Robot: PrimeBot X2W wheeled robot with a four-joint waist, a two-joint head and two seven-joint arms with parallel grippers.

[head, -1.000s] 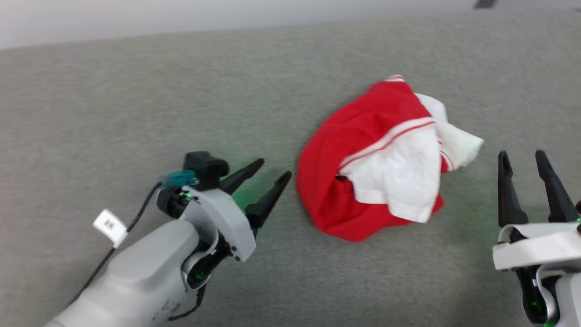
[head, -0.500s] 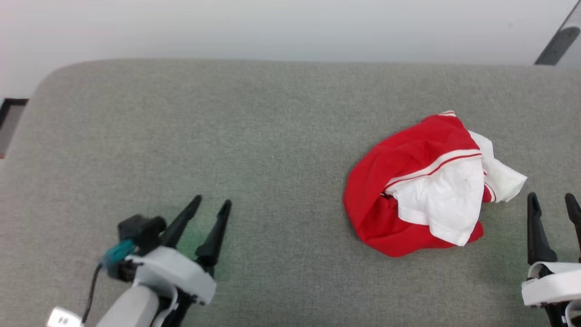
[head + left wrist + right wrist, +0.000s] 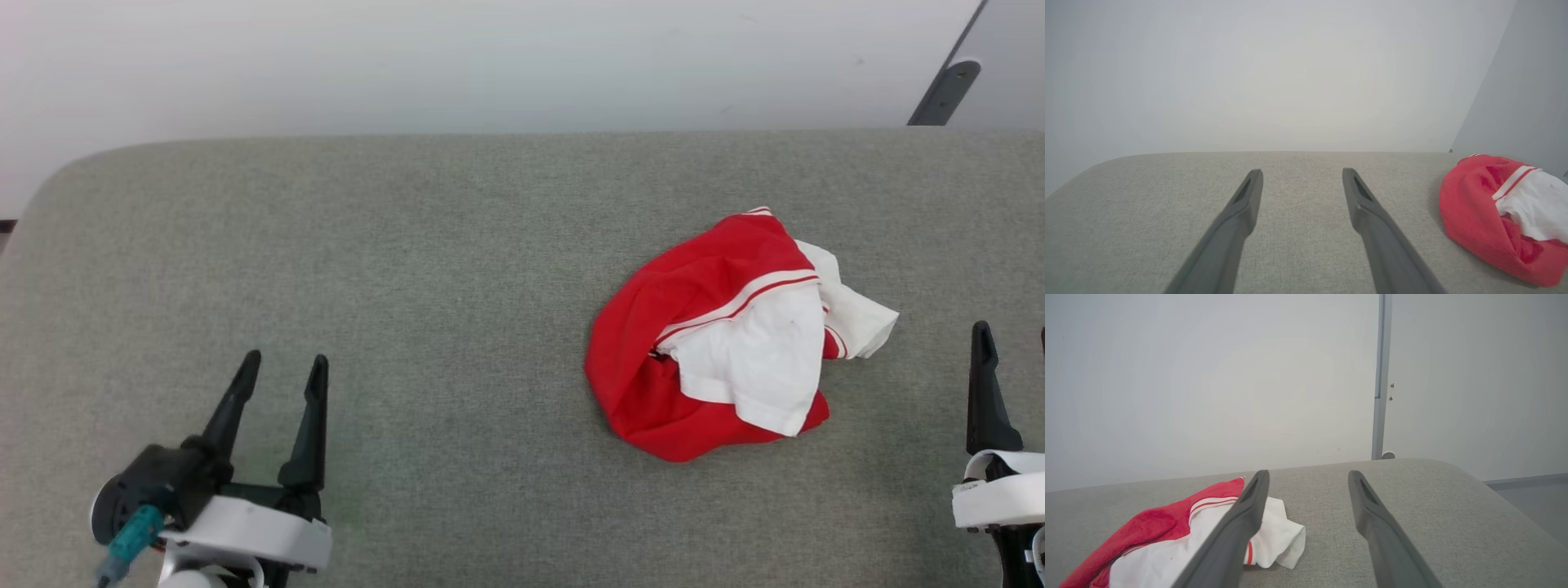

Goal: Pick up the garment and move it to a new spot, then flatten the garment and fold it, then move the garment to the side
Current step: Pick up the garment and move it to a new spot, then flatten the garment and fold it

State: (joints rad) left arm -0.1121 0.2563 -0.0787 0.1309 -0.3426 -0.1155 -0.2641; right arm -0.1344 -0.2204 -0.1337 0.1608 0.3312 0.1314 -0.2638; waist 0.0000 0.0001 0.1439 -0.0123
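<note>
The garment (image 3: 702,343) lies crumpled in a heap right of centre on the grey upholstered surface (image 3: 408,245), red cloth with a white sleeve folded over it and striped trim showing. My left gripper (image 3: 286,359) sits at the lower left, far from the heap, open with nothing between its fingers. At the right edge my right gripper (image 3: 1012,329) stands open just right of the heap, not touching it. In the left wrist view the garment (image 3: 1478,220) lies right of the open gripper (image 3: 1302,171). In the right wrist view the garment (image 3: 1159,526) lies left of the open gripper (image 3: 1308,473).
A pale wall (image 3: 490,65) rises behind the surface's far edge. A dark slanted post (image 3: 939,90) stands at the top right. The surface rounds off at its left corner (image 3: 49,188) and at its right end (image 3: 1474,482). A grey vertical strip (image 3: 1380,375) runs up the wall.
The head camera has shifted, bringing the wall and far edge into sight. My left gripper has drawn back from beside the garment to the lower left. The heap keeps its shape.
</note>
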